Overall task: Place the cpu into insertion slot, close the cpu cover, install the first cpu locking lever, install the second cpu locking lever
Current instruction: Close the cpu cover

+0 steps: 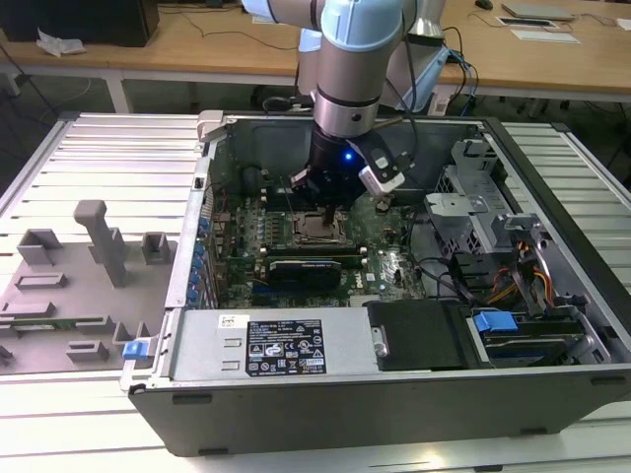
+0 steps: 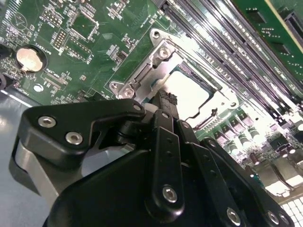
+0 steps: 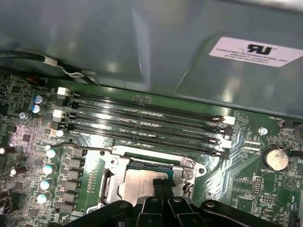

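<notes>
The cpu [image 3: 136, 185] lies flat in its socket on the green motherboard, its silver top bright in both wrist views [image 2: 188, 91]. The cpu cover [image 3: 111, 176] lies down around it as a metal frame [image 2: 152, 65]. My gripper [image 3: 162, 183] stands over the socket's edge with its black fingers pressed together, tips at the rim of the chip [image 2: 164, 100]. I cannot tell whether they touch it. A thin wire lever [image 3: 92, 148] stands raised from the board beside the socket. In the exterior view the gripper [image 1: 321, 205] hangs just above the socket [image 1: 317, 229] inside the open computer case.
Memory slots [image 3: 142, 120] run just beyond the socket. A long black finned card [image 1: 306, 266] sits in front of it. A coin battery [image 3: 276, 158] is off to one side. Case walls, a drive cage [image 1: 473, 187] and cables [image 1: 513, 276] ring the board.
</notes>
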You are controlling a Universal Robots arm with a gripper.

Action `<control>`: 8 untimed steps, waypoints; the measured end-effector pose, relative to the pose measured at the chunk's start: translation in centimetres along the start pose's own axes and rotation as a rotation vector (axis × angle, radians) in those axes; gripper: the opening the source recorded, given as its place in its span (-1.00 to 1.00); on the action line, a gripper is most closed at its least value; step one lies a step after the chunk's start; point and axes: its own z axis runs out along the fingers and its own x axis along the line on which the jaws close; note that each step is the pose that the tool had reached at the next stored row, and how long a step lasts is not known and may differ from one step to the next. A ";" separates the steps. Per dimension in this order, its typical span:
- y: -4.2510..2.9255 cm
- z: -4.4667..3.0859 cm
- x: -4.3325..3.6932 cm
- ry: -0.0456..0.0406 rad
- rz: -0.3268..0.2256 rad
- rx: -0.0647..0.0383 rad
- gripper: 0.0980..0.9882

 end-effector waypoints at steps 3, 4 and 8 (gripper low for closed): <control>0.09 0.01 0.65 -0.0012 0.000 -0.001 -0.98; 0.12 0.01 0.88 -0.0015 0.000 -0.001 -0.98; 0.26 0.04 1.95 -0.0028 0.000 -0.001 -0.98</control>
